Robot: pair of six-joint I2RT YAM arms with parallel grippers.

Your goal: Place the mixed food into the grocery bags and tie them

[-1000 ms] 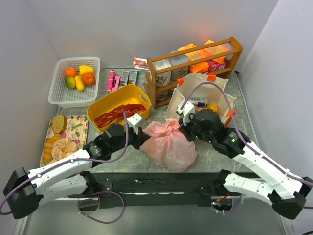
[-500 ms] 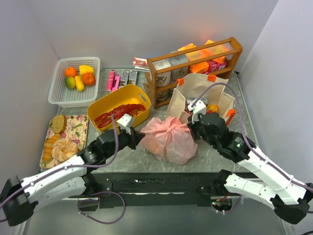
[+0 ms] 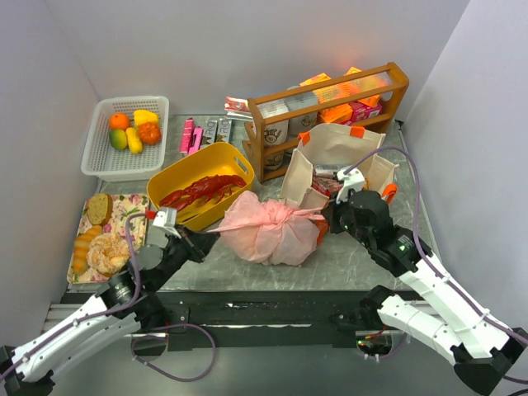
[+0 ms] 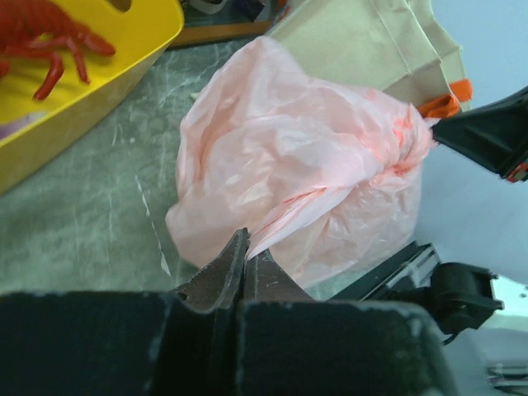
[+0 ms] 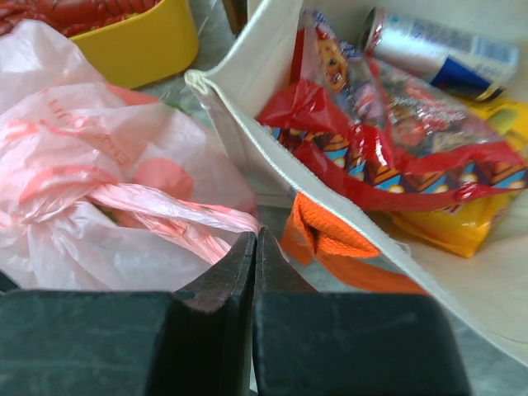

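Note:
The pink plastic bag point(image 3: 268, 228) lies at mid table, stretched sideways, with a knot at its top point(image 4: 404, 136). My left gripper point(image 3: 206, 240) is shut on the bag's left handle strip point(image 4: 297, 216). My right gripper point(image 3: 326, 224) is shut on the right handle strip point(image 5: 177, 206). The cream tote point(image 3: 330, 165) with orange handles point(image 5: 330, 235) stands just behind. It holds red snack packets point(image 5: 388, 140), a silver can point(image 5: 441, 51) and a yellow pack point(image 5: 450, 227). An orange, a green fruit and yellow fruit lie in the white basket point(image 3: 97, 157).
A yellow tub point(image 3: 175, 172) with a red lobster point(image 3: 202, 190) stands left of the bag. A wooden rack point(image 3: 330, 111) with boxes stands behind the tote. A floral tray point(image 3: 132, 210) with bread sits at the left. Pink and grey packets point(image 3: 202, 132) lie at the back.
Both grippers have pulled apart, the left to the left and the right to the right, stretching the pink bag's handles and tightening its top.

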